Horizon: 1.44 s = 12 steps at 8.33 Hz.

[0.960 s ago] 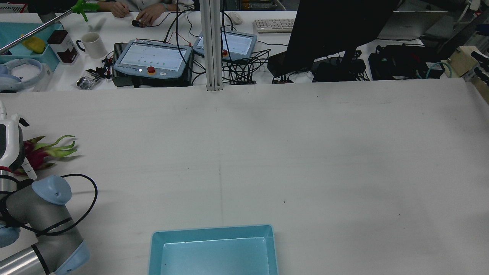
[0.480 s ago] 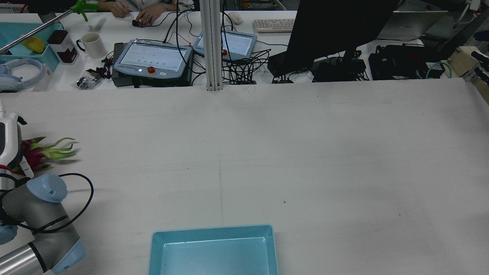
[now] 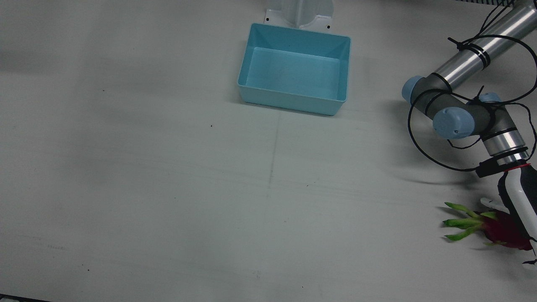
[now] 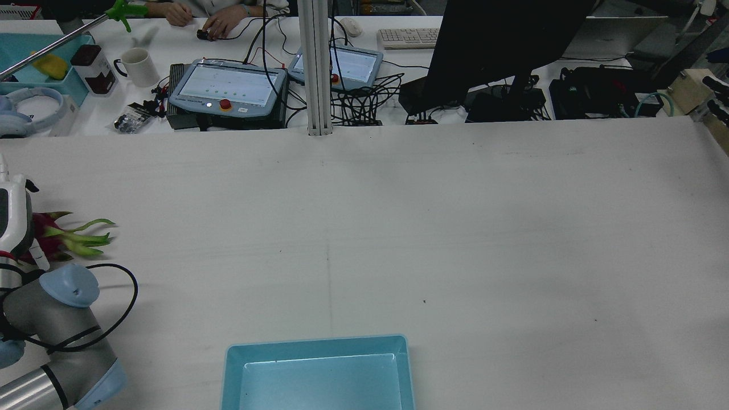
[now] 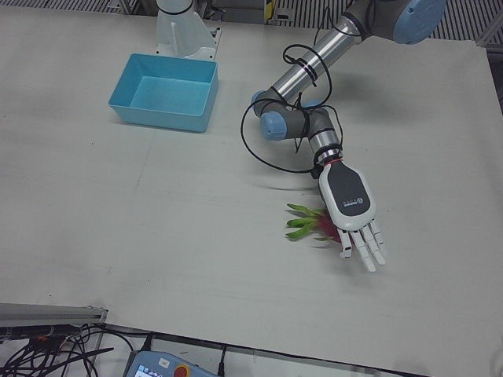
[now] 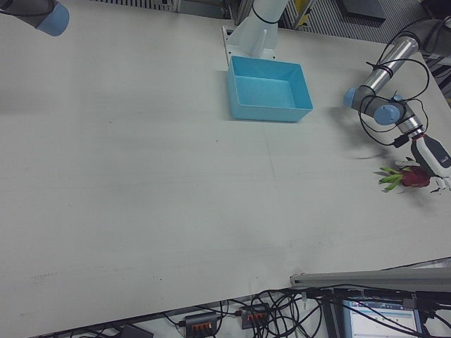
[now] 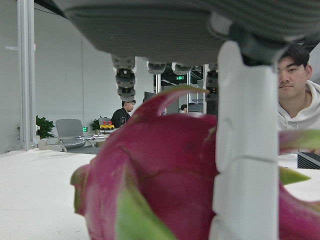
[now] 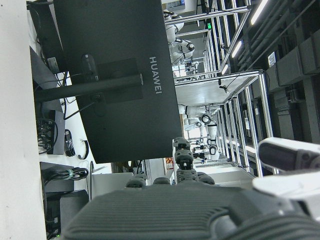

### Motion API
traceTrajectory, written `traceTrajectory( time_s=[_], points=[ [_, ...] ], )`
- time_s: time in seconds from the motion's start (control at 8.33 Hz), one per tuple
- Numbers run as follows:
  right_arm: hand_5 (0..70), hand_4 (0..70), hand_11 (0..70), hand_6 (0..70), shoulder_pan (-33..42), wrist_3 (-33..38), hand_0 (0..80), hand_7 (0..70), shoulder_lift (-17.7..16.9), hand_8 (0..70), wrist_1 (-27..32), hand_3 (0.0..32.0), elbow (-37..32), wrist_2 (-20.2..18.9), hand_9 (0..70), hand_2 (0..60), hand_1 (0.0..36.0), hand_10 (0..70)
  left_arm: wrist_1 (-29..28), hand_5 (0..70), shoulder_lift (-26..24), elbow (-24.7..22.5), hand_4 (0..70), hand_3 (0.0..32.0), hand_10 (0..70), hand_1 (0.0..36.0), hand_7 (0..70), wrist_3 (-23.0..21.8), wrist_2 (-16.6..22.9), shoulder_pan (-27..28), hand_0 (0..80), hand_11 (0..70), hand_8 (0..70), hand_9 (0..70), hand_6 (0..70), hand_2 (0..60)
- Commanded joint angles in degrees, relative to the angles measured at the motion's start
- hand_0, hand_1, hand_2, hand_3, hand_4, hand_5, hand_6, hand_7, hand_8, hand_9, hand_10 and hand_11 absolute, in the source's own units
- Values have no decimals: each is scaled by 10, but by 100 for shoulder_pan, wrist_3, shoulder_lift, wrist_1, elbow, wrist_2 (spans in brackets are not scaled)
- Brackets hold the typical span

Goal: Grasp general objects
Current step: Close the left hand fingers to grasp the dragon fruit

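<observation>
A magenta dragon fruit [image 3: 505, 230] with green leaf tips lies on the white table, on my left arm's side. It also shows as the dragon fruit [image 5: 326, 228] in the left-front view. My left hand [image 5: 354, 208] hovers flat just above it, palm down, open, fingers stretched past the fruit. In the left hand view the fruit [image 7: 160, 175] fills the frame under the palm, with the thumb [image 7: 247, 150] in front of it. In the rear view the left hand [image 4: 12, 219] covers part of the fruit [image 4: 48, 239]. My right hand [image 8: 175, 210] holds nothing and faces a monitor.
A light blue bin [image 3: 293, 100] with nothing in it stands near the arms' pedestals, mid-table. Beyond the table's far edge in the rear view are teach pendants [image 4: 228, 85], cables, a mug [image 4: 138, 65] and a person's hands [image 4: 219, 23]. A black cable loops off my left arm [image 3: 457, 117].
My left arm's elbow has drawn back toward the rear view's lower left. The hand has edged left, and the fruit's green tips have shifted slightly nearer the camera.
</observation>
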Motion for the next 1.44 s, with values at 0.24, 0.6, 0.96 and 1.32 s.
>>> traceTrajectory(
  time_s=[0.24,0.6,0.96,1.32],
  points=[
    [0,0,0,0,0,1,0,0,0,0,0,0,0,0,0,0,0,0,-51,69,257,-7,45,0,11,360,0,-1,9,183,800,60,36,0,4,308],
    [0,0,0,0,-9,1,0,0,0,0,0,0,0,-9,0,0,0,0,-69,109,266,37,69,0,14,360,0,-1,9,183,800,65,36,0,23,374],
    [0,0,0,0,-9,1,0,0,0,0,0,0,-9,0,0,0,0,0,-95,148,258,63,91,0,23,360,0,17,9,174,800,77,50,3,52,511],
    [0,0,0,0,-9,1,0,0,9,0,0,0,-9,0,0,0,0,0,-227,317,258,300,224,0,68,360,102,25,9,174,781,142,100,78,170,600]
  ],
)
